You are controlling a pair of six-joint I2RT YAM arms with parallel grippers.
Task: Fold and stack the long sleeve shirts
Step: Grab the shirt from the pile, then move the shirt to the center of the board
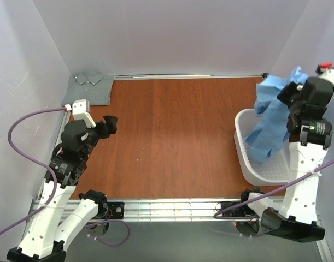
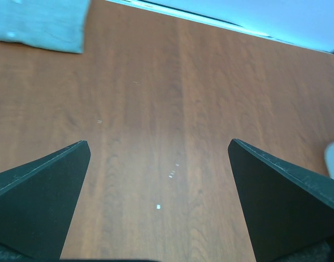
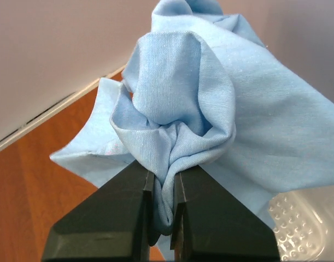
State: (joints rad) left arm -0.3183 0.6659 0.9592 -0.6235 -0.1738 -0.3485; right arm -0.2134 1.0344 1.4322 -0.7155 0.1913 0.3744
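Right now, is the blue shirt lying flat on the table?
No, the right hand is shut on a bunch of the blue shirt, which hangs down over the white basket.

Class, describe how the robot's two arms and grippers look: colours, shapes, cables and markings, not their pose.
The left arm and right arm both have white links and black joint housings with small white labels. A purple cable loops from each. The left gripper and right gripper have black, wedge-shaped fingers. The right arm carries a red cap.
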